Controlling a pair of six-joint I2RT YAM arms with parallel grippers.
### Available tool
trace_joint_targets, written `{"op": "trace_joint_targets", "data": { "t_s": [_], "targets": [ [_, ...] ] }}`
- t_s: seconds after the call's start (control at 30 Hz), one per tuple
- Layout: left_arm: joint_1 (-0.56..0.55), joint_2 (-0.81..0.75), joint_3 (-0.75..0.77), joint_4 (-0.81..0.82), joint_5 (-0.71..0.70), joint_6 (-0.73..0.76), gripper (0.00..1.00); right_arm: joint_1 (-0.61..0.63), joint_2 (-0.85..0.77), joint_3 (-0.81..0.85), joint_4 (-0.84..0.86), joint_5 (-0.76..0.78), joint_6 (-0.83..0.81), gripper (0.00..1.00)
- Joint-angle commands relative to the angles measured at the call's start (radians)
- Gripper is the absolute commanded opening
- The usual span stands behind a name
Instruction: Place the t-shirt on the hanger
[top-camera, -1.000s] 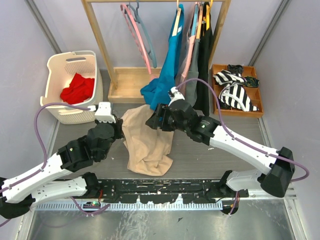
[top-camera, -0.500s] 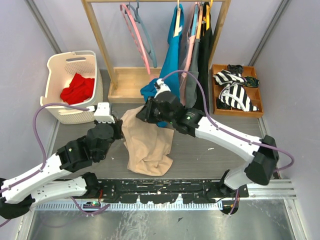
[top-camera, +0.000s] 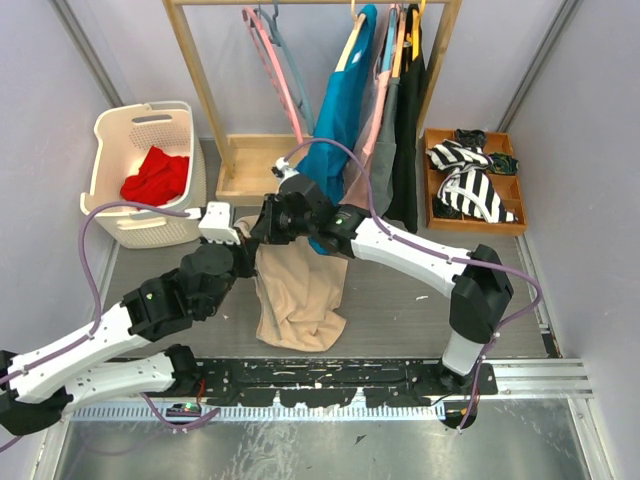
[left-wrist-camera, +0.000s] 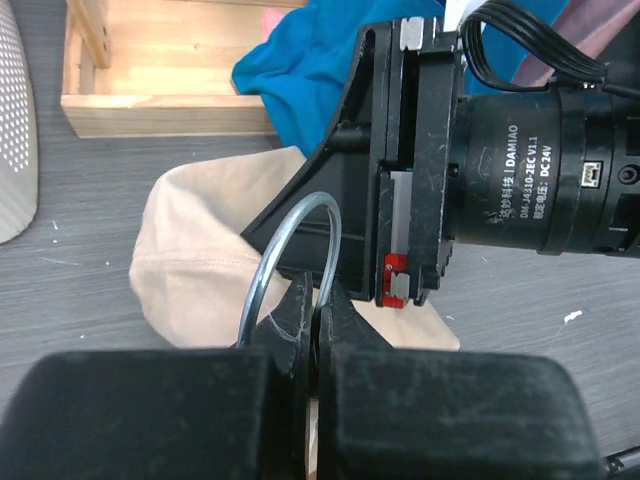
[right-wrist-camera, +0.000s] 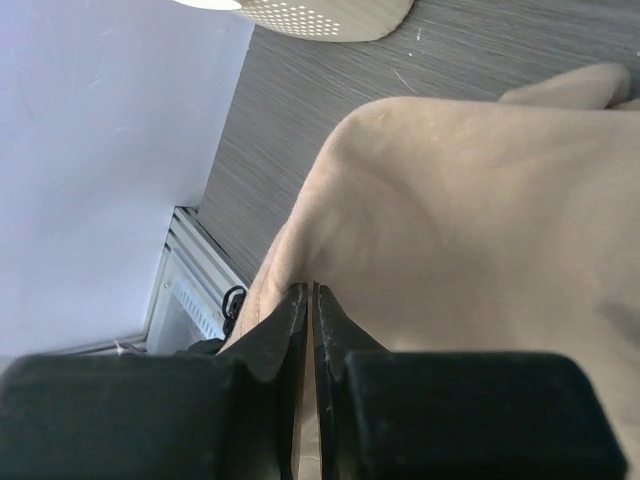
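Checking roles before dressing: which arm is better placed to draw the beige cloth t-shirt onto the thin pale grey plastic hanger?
Right, probably: the right gripper pinches the beige cloth t-shirt, while the left gripper is shut on the thin pale grey hanger by its hook.

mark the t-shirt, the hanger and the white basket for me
t-shirt (top-camera: 300, 290): top view, middle of the cloth lying on the table.
hanger (left-wrist-camera: 315, 199): left wrist view, top of the hook's curve.
white basket (top-camera: 140, 230): top view, its front wall.

Left gripper (left-wrist-camera: 316, 320) pinched shut on hanger (left-wrist-camera: 290, 235) hook. T-shirt (left-wrist-camera: 195, 255) behind hook; right arm (left-wrist-camera: 520, 170) just right of it.
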Motion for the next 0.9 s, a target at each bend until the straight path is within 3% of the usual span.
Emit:
{"op": "trace_joint_targets", "data": {
  "t_s": [0.0,0.2,0.3,0.4,0.5,0.67,0.87],
  "targets": [
    [0.0,0.011,-0.022,0.114,0.006,-0.009,0.0,0.002,-0.026,0.002,0.106,-0.122,-0.026,0.11],
    [0.0,0.029,-0.052,0.103,-0.029,0.009,0.0,0.002,-0.108,-0.126,0.079,-0.184,-0.075,0.1],
    [-0.001,0.037,-0.069,0.076,-0.056,0.005,0.0,-0.016,-0.206,-0.219,0.023,-0.141,-0.116,0.24],
    [-0.001,0.057,-0.087,0.063,-0.058,-0.005,0.0,-0.042,-0.31,-0.28,-0.054,-0.07,-0.16,0.45],
    [0.0,0.091,-0.104,0.091,-0.045,-0.011,0.0,-0.06,-0.408,-0.286,-0.155,0.01,-0.212,0.53],
    [0.001,0.174,-0.092,0.144,-0.027,0.009,0.0,-0.063,-0.563,-0.258,-0.275,0.071,-0.282,0.57],
    [0.002,0.253,-0.052,0.177,-0.011,0.043,0.0,-0.062,-0.71,-0.335,-0.251,-0.132,-0.321,0.57]
  ]
}}
